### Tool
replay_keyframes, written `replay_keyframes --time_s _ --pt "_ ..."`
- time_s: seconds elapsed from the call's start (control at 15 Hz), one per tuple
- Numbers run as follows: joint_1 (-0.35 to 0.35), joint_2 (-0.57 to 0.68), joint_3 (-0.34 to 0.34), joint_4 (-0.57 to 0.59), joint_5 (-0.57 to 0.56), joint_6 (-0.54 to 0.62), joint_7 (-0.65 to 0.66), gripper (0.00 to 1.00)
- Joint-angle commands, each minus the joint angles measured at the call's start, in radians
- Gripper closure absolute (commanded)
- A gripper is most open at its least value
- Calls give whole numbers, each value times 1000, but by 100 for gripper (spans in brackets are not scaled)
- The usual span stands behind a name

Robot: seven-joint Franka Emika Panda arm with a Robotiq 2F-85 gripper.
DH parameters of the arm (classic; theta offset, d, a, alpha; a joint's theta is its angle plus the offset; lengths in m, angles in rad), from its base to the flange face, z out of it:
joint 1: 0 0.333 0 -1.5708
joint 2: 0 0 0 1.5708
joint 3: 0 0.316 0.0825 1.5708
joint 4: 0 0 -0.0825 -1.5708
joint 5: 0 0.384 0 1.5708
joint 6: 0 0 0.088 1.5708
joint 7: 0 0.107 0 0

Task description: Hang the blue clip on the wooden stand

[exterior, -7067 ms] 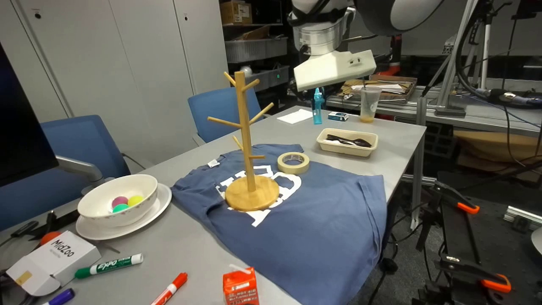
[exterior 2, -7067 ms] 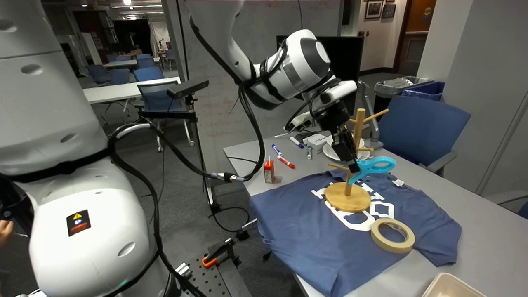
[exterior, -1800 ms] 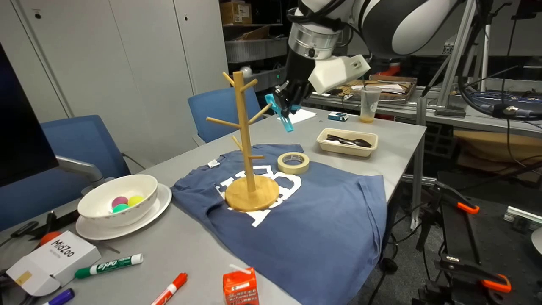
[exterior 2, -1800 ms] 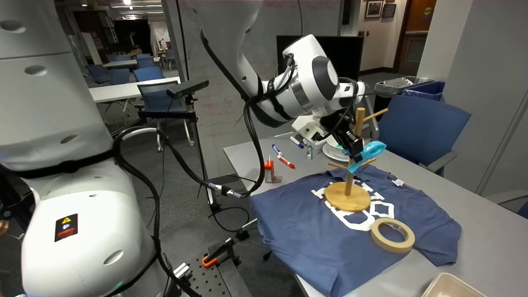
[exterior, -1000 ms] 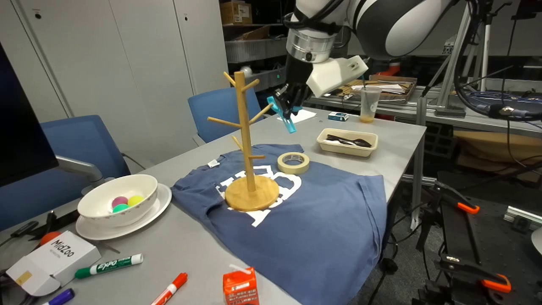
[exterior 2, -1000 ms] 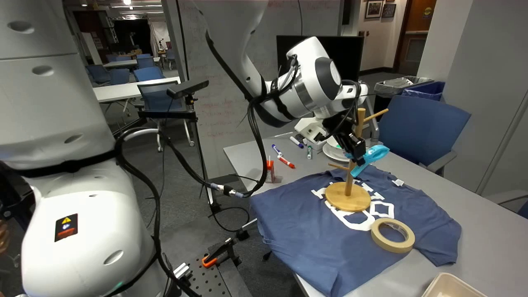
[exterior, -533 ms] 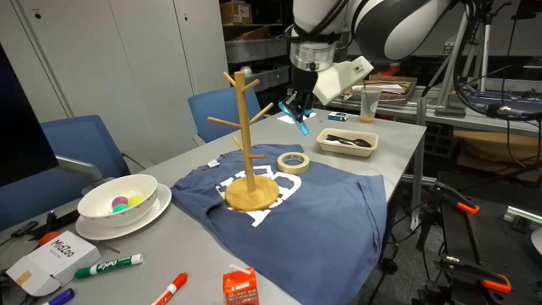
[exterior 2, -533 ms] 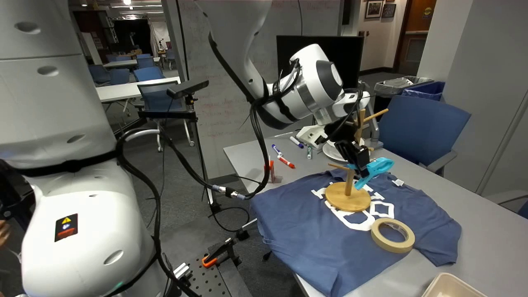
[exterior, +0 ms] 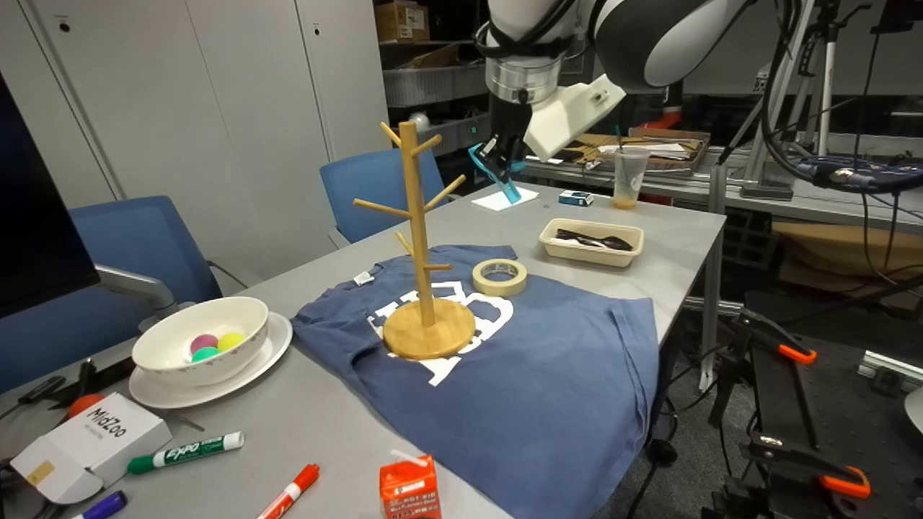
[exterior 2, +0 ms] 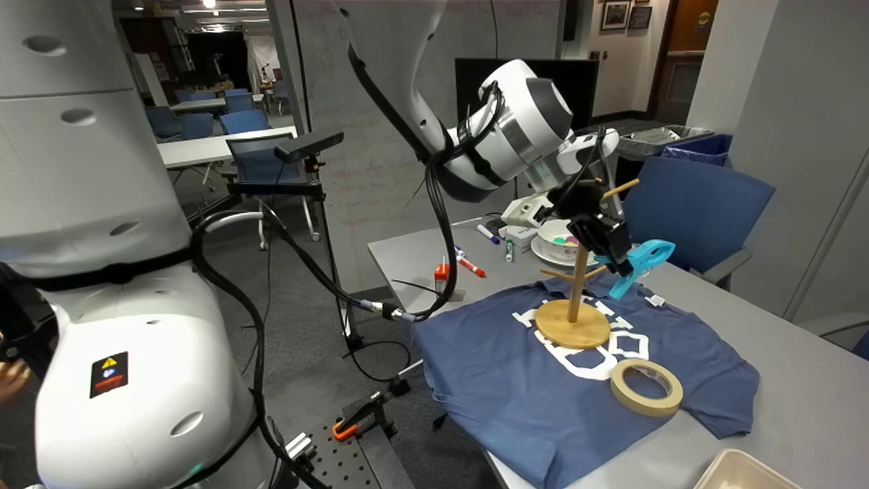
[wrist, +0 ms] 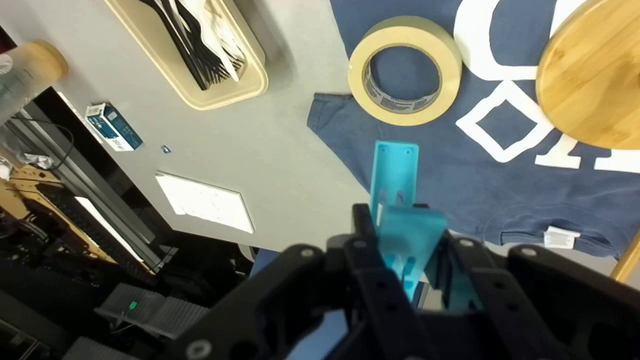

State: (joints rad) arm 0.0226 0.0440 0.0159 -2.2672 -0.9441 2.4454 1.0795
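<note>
Light-grey desk (exterior: 310, 411) below; black two-finger tool (wrist: 400, 230) pinching bright cyan-blue plastic clip (wrist: 407, 222) midair. Light-tan wooden tree-shaped stand (exterior: 419, 241): base (wrist: 595, 75) at clip's 2 o'clock, wrist view. Clip likely light, stiff, slick; mid-body grip looks right, ends free.

1. The grey worktop (exterior: 288, 404) carries the items below.
2. A blue T-shirt (exterior: 548, 389) lies spread out and overhangs one edge.
3. A white plate (exterior: 279, 343) and a beige tray (exterior: 588, 254) sit near the shirt, well apart.
4. One end holds a white box (exterior: 108, 440), green marker (exterior: 186, 452), purple marker (exterior: 103, 506), red marker (exterior: 288, 492) and red carton (exterior: 411, 491).
5. The other end holds a white pad (wrist: 207, 201), small blue-and-white box (exterior: 576, 197) and clear cup (exterior: 629, 174).
</note>
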Motion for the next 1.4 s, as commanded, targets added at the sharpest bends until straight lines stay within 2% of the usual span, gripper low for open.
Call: replay_keyframes --time_s 0.0,1.33 --pt "8 14 0 32 -41 9 42 94" --pt "40 24 21 18 9 52 14 94"
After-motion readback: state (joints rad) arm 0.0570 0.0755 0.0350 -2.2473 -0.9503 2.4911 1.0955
